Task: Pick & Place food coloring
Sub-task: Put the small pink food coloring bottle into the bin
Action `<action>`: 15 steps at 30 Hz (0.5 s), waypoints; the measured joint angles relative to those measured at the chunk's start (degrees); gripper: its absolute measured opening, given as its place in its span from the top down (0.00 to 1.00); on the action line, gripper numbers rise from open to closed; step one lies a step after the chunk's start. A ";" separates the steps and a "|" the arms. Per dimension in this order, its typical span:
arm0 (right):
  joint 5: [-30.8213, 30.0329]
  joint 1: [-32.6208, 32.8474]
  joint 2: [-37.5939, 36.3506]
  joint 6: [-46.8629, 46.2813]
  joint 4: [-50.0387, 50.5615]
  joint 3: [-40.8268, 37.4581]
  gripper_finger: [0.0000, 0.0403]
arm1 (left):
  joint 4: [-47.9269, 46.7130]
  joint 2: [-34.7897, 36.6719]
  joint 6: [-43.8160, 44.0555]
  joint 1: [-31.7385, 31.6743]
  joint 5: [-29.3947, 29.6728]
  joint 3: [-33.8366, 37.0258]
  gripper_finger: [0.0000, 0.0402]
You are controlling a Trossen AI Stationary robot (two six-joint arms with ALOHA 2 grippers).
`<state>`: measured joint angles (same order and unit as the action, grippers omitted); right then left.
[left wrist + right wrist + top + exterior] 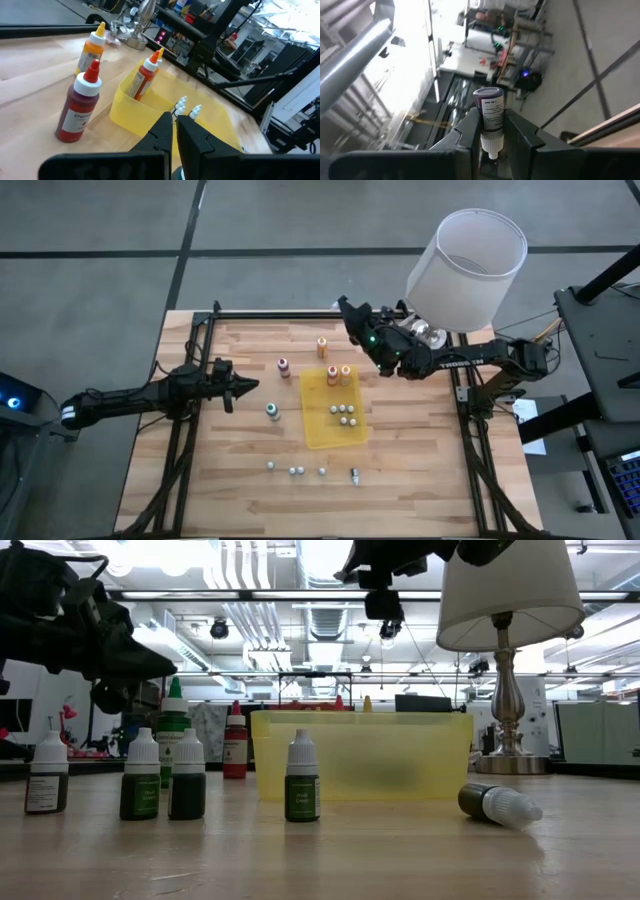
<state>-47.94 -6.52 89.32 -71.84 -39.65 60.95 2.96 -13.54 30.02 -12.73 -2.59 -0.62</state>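
High view: the right gripper (350,313) hangs above the table's far edge beside the lamp (467,268); the left gripper (243,387) hovers clenched near the teal bottle (272,411). Small bottles sit in the yellow tray (322,431).
Low view: bottles stand before the tray; one lies tipped (498,804).
Left wrist view: red bottle (78,107) beside the tray.
Right wrist view: fingers pinch a small bottle (490,117), seemingly cap-down.
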 joint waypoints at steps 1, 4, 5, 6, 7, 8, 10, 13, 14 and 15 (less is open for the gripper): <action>-0.49 0.00 0.00 -0.35 0.37 0.00 0.85 | 0.02 0.00 0.15 0.01 -0.02 0.00 1.00; -0.71 0.08 0.00 0.26 0.45 0.00 0.85 | 0.05 0.00 1.19 0.00 0.00 0.00 1.00; -0.71 0.26 0.00 0.85 0.43 0.00 0.85 | 0.10 0.00 2.48 0.02 0.01 0.00 1.00; -0.72 0.37 0.00 1.27 0.43 0.00 0.85 | 0.12 0.00 4.29 0.02 0.21 0.00 1.00; -0.71 0.58 0.00 1.52 0.43 0.00 0.85 | 0.40 -0.02 6.42 0.00 0.53 0.00 1.00; -0.71 0.68 0.00 1.80 0.45 0.00 0.85 | 0.92 -0.01 8.75 0.00 0.84 0.00 1.00; -0.69 0.95 0.00 2.81 0.43 0.00 0.85 | 2.49 -0.02 12.94 0.01 1.19 0.00 1.00; -0.65 1.08 0.00 3.30 0.45 0.00 0.85 | 4.30 -0.01 18.25 0.02 3.78 0.00 1.00; -0.50 1.19 0.00 3.44 0.45 0.00 0.85 | 5.10 -0.02 20.26 0.00 4.82 0.00 1.00; -0.35 1.22 0.00 3.82 0.44 0.00 0.85 | 6.15 -0.02 22.30 -0.04 4.98 0.00 1.00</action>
<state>-48.29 -5.31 89.32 -68.02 -39.21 60.95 9.11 -13.56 52.31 -12.77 2.39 -0.62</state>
